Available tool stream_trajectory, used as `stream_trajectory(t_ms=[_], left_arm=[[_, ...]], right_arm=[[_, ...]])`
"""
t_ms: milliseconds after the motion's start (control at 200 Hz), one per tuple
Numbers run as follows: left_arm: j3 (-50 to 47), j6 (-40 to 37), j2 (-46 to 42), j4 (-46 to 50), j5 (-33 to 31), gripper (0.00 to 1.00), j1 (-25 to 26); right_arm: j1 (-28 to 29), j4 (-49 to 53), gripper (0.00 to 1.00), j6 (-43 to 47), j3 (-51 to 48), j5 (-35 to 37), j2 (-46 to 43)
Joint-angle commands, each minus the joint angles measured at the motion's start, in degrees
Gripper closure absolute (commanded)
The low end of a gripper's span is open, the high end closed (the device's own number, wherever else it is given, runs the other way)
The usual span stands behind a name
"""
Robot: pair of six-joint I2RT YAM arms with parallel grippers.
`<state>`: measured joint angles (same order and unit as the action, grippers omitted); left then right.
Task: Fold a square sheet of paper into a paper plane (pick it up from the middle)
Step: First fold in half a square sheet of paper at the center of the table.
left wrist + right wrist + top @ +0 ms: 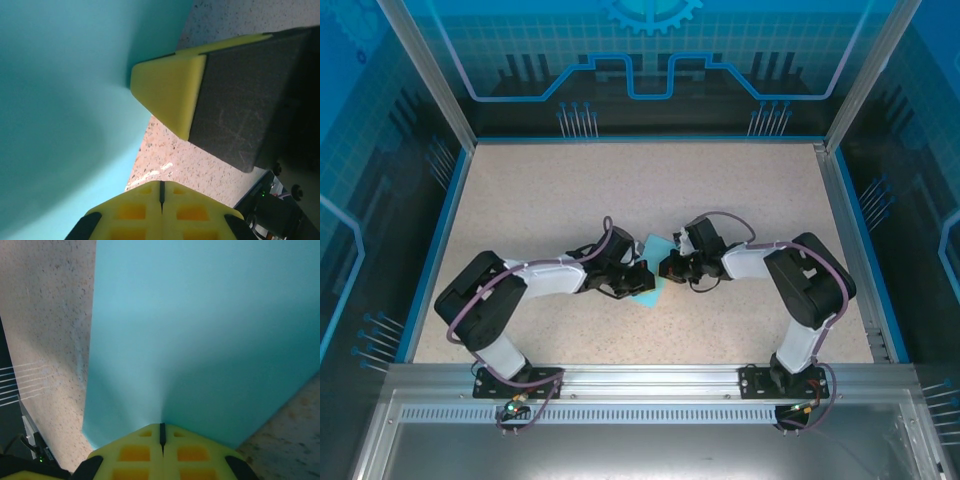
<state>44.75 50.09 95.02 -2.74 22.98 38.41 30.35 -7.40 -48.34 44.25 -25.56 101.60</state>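
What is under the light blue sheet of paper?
Under the square sheet of paper is the speckled table, visible past the sheet's edges. The right gripper pinches the sheet. What lies directly beneath the paper is covered and cannot be seen.

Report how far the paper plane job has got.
Done: both arms meet over the square sheet of paper. In hand: the right gripper is shut on its edge; the left gripper is shut beside it, grip unclear. Left: no plane shape shows, so the folding.
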Motion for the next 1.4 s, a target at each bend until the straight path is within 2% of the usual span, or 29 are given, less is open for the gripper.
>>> stream_trajectory(t_ms=[0,720,1136,1396], left_arm=[[2.6,1.0,2.4,-0.4,-0.4,1.00,1.2],[2.3,0.5,7.2,4.3,-4.2,1.00,1.6],[1.7,0.7,8.4,9.3,-4.2,1.00,1.6],[1.7,0.5,8.8,10.0,-3.7,1.00,1.7]], right_arm=[[-0.7,-0.5,1.00,2.6,-0.9,-2.1,0.5],[-1.7,3.4,1.00,4.5,1.2,-1.2,2.7],[-9.0,8.2,1.00,8.3,5.8,0.3,6.5],[-13.5,10.6,1.00,9.3,12.3,3.0,9.6]])
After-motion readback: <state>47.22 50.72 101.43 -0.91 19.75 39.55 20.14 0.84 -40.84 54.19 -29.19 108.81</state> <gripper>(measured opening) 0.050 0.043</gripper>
